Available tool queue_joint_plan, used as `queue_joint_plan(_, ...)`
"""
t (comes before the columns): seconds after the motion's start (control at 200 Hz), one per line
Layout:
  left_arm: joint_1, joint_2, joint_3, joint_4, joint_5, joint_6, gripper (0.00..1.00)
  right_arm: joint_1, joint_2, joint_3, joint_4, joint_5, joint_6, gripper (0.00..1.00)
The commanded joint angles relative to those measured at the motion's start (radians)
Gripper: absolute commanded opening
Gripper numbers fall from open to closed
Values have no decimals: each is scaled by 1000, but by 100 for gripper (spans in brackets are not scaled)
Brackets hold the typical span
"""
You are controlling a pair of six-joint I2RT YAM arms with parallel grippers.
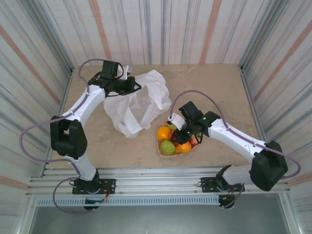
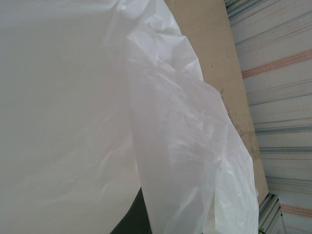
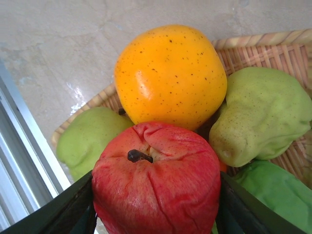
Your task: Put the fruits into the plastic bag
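**Left arm.** In the top view the left gripper (image 1: pixel 128 87) is at the far left edge of the plastic bag (image 1: pixel 141 100), against its bunched rim. The left wrist camera shows crinkled white film close to the lens, with a dark part at the bottom edge. This claw is clamped shut.

**Bag.** The plastic bag lies on the table (image 1: pixel 219 92), left of centre and towards the far side. It is apart from the woven tray (image 1: pixel 162 153).

**Right arm.** The right gripper (image 3: pixel 156 212) is closing on the red apple-like fruit (image 3: pixel 156 180). One dark finger is at each flank of it, stem dimple facing the camera. Whether this fruit is clear of the pile cannot be told.

**Fruits.** All those seen are at the tray, near the table's front edge.
- A speckled orange fruit (image 3: pixel 170 75) sits just behind the red one.
- A green fruit (image 3: pixel 265 114) is touching the orange fruit's right side.
- A second green fruit (image 3: pixel 87 139) is at the left rim.
- A third green fruit (image 3: pixel 278 190) is at lower right.
- The top view shows another orange fruit (image 1: pixel 184 147) at the front of the tray.
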Motion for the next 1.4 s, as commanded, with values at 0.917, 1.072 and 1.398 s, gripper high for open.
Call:
queue_joint_plan(0.917,-3,-60,12,31,128,-95,2,120,413,224,744,544,295,47)
queue_joint_plan(1.072,-14,-50,0,66,167,-116,2,95,425,217,777,439,371,49)
queue_joint_plan(1.398,-24,-43,-29,125,193,-137,1,105,553,342,757,390,621,55)
